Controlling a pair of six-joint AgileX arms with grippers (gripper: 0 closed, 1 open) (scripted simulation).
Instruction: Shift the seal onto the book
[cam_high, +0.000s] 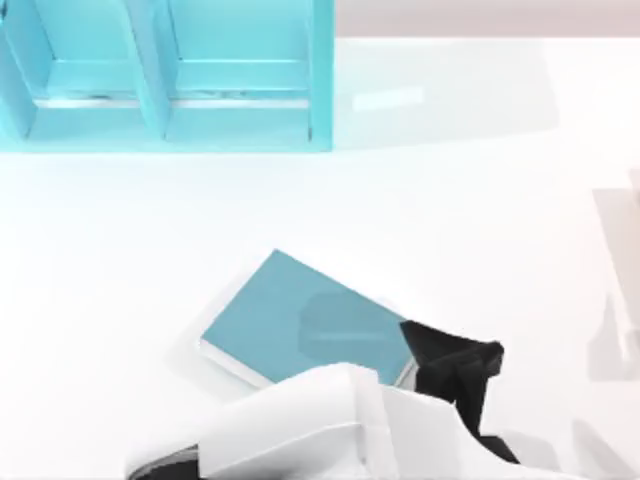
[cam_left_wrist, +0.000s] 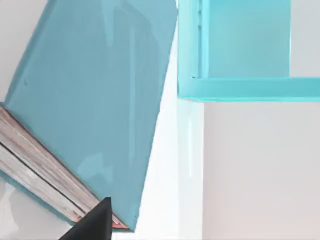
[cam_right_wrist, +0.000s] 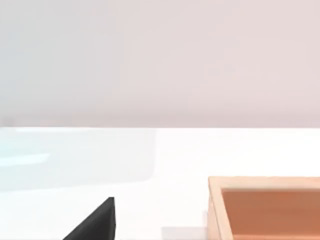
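**Gripper over the book's corner, seal out of sight**

The left gripper (cam_high: 455, 365) hangs at the right corner of the teal book (cam_high: 300, 315), which lies flat on the white counter (cam_high: 120, 260) just to its left. Whether its fingers are parted or holding anything, I cannot tell; the arm covers them. The seal's place cannot be made out, possibly hidden beneath the arm. It should be light, rigid and smooth: pinch its flat sides low, keeping it upright.
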